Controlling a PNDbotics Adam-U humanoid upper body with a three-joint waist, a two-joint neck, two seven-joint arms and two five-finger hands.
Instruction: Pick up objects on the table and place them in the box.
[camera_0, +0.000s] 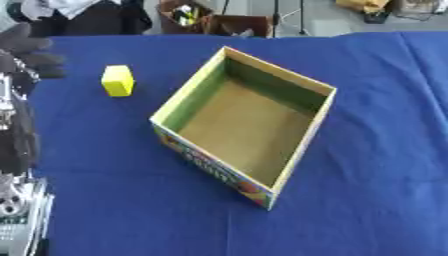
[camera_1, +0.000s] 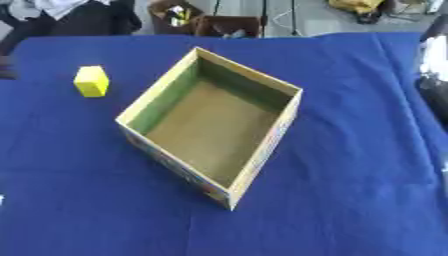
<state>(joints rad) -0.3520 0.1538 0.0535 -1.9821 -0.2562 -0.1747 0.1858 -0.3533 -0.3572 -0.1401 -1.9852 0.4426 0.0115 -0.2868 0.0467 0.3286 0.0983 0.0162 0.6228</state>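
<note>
Here, in the left eye view, a yellow block (camera_0: 117, 80) sits on the blue tablecloth (camera_0: 376, 150), left of the open cardboard box (camera_0: 302, 150) and apart from it. The left hand (camera_0: 26, 50) hangs at the far-left edge, dark fingers loosely curled, holding nothing. In the right eye view, the right hand's state cannot be told.

A lab or workshop is suggested: a bench (camera_0: 376, 200) draped in blue cloth, and beyond its far edge, brown cartons (camera_0: 214, 21) of oddments and cables (camera_0: 289, 15) on a grey floor.
</note>
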